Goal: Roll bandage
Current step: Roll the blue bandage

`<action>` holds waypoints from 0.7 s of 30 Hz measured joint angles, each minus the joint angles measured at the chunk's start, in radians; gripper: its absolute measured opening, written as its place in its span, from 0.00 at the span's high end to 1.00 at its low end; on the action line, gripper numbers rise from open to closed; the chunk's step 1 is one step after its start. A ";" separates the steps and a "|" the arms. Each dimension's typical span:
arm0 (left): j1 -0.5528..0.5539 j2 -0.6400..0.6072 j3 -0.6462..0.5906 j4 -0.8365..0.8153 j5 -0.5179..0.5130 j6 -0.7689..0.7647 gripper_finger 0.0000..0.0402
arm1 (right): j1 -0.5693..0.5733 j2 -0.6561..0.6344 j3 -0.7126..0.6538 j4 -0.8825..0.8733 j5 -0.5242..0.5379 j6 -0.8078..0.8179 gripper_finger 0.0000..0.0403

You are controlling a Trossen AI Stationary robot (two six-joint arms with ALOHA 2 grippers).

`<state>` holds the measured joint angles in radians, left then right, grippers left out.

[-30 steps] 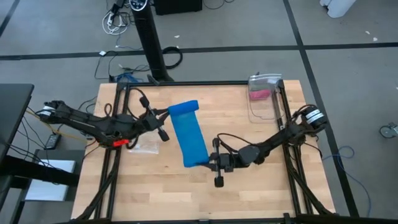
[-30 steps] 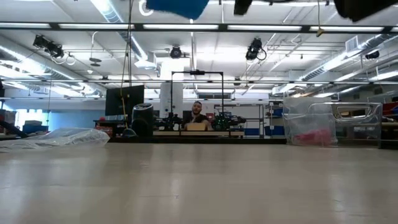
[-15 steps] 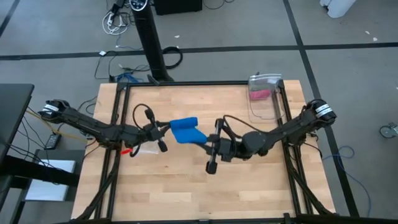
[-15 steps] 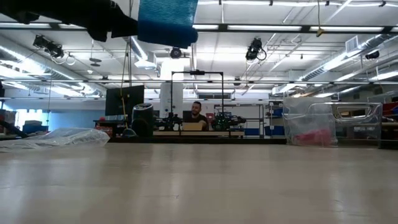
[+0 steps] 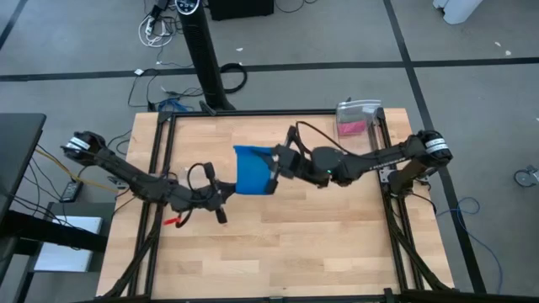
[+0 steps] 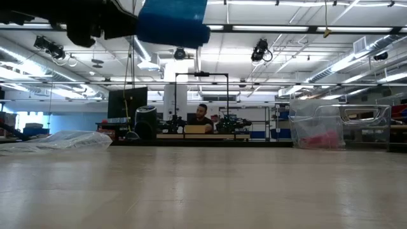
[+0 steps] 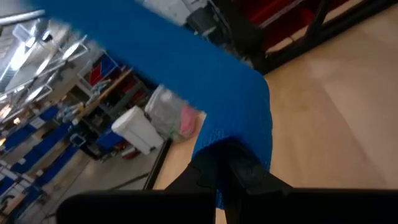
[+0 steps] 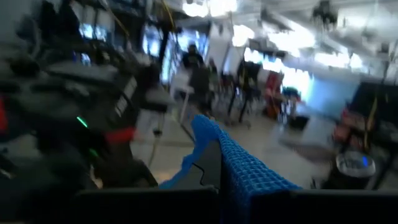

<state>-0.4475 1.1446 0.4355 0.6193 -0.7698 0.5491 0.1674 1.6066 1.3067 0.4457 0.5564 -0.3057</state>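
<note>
Now you are in the middle of rolling: the blue bandage (image 5: pixel 253 171) hangs above the table centre, with the left gripper (image 5: pixel 221 195) clenched on one end and the right gripper (image 5: pixel 276 165) clenched on the other. Next, I think, you must bring it down flat.

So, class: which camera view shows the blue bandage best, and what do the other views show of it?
The high view: the whole blue bandage shows, stretched between the left gripper and the right gripper above the table. The low view catches only its underside at the picture's top edge. The left wrist view shows a long stretch of it running from its own fingers; the right wrist view shows just the end pinched in its own fingers.
</note>
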 joint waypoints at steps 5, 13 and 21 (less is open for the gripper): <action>-0.046 0.001 0.001 0.081 -0.025 0.049 0.99 | -0.059 0.012 -0.001 -0.112 0.000 0.100 0.99; -0.082 0.001 0.042 0.055 -0.025 0.052 0.99 | -0.105 0.012 -0.001 -0.244 -0.123 0.256 0.88; -0.103 0.001 0.050 0.050 -0.021 0.045 0.99 | -0.118 0.012 -0.001 -0.292 -0.169 0.373 0.58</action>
<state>-0.5507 1.1454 0.4850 0.6689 -0.7910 0.5937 0.0493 1.6188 1.3056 0.1535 0.3870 0.0675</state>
